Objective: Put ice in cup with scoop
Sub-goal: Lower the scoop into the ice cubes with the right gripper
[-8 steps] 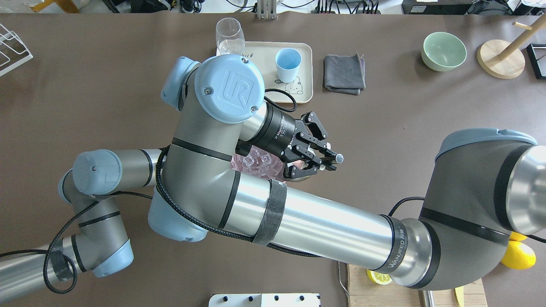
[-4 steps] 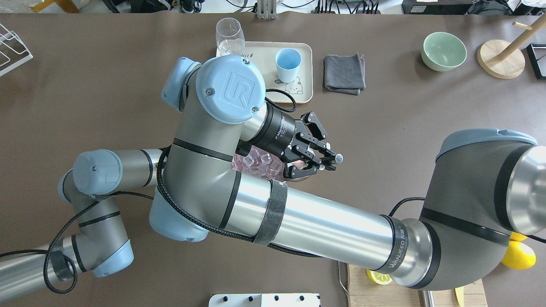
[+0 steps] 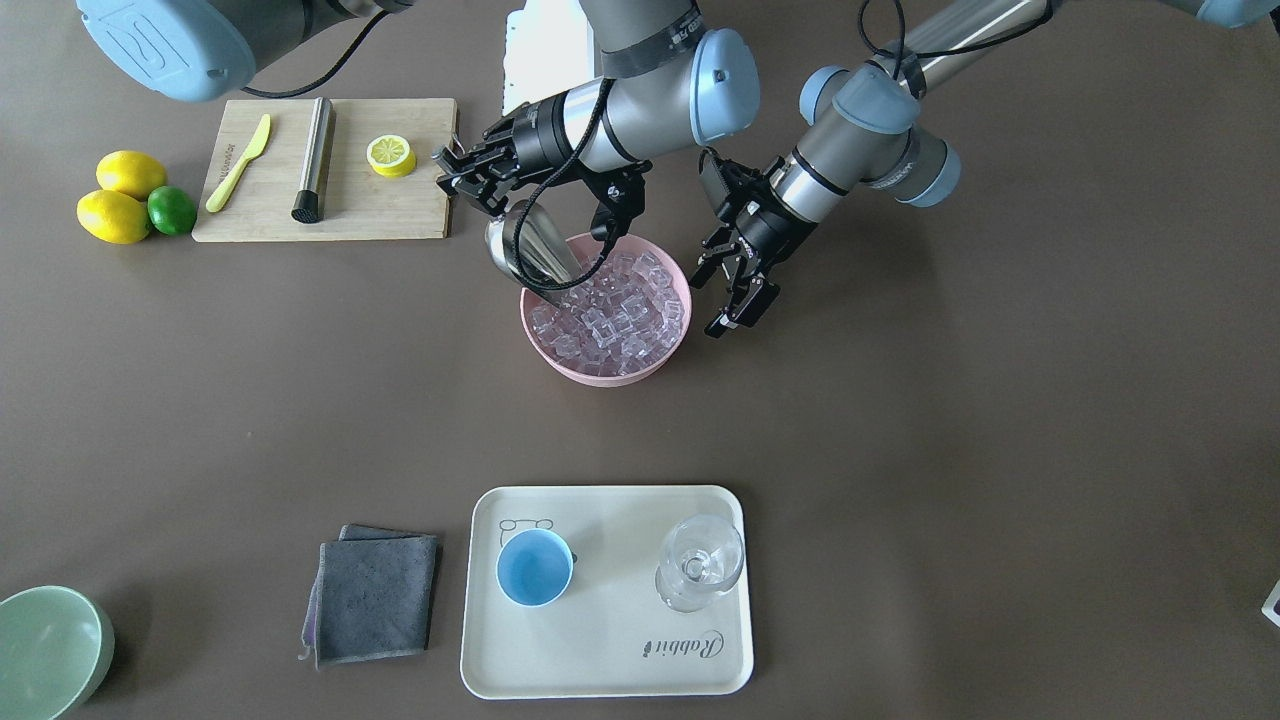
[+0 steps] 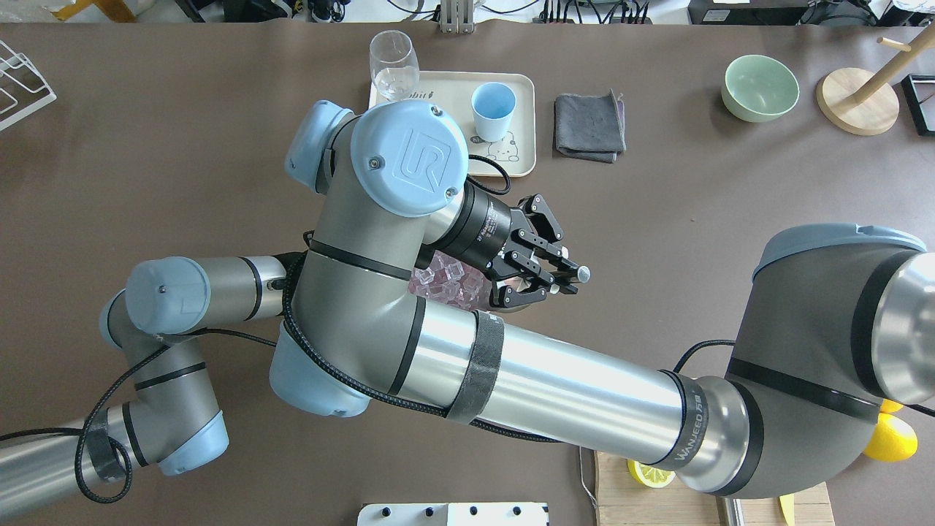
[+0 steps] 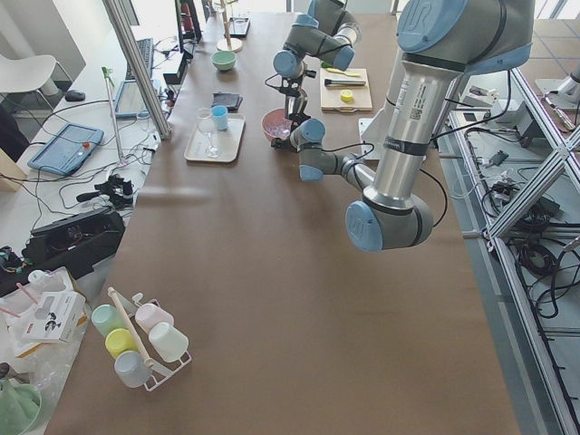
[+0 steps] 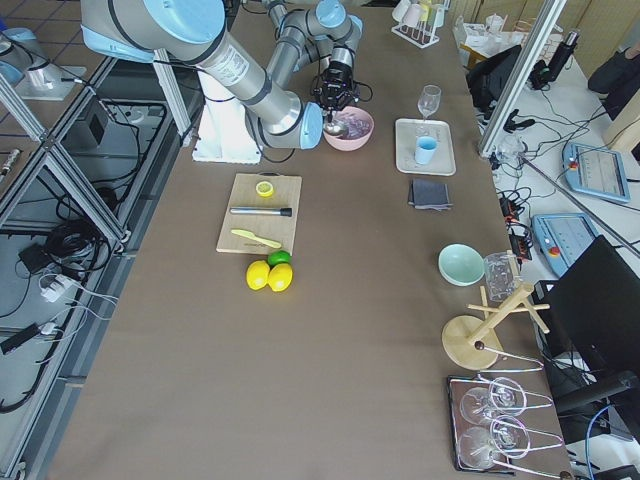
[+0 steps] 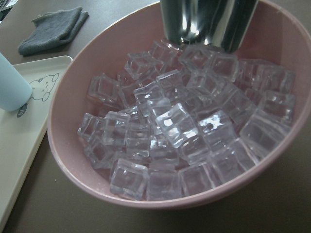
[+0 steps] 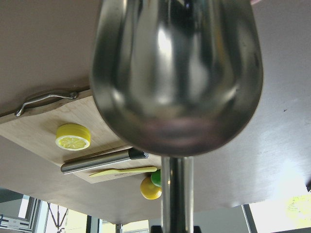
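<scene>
Your long brown counter runs through a brightly lit room. On one side you have pale floor strewn with black cables, a white chair in the corner, and an aluminium post at the counter's edge.

Pink bowl, clear ice, light-blue cup

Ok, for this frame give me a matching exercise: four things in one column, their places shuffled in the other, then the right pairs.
Things:
1. scoop
2. cup
3. ice
4. lemon half

Places:
A. on the cream tray
B. on the wooden board
C. in the pink bowl
D. held by the right gripper

Pairs: 1-D, 2-A, 3-C, 4-B.
</scene>
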### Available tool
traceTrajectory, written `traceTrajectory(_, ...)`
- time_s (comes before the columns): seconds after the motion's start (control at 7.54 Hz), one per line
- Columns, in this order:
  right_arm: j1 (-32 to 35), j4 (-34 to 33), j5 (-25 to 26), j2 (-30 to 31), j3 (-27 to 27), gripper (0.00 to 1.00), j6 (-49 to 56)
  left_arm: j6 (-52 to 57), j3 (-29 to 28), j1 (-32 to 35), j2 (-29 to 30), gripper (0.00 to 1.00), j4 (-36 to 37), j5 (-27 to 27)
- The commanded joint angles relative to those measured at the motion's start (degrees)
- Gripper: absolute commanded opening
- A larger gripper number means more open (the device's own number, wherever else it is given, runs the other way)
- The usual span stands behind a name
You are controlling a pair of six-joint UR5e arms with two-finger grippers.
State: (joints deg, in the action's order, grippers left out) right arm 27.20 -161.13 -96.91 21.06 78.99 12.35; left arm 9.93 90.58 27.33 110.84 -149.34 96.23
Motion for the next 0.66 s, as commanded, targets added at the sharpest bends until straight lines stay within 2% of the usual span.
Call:
traceTrajectory(0.0, 0.0, 1.4, 0.1, 0.1, -0.9, 0.0, -0.2, 0.0, -0.1, 0.0, 0.2, 0.98, 0.0, -0.1)
traceTrajectory(0.53, 0.0, 4.8, -0.4, 1.2, -2.2, 0.0, -1.0, 0.0, -0.3, 0.1, 0.2, 0.98, 0.0, -0.1)
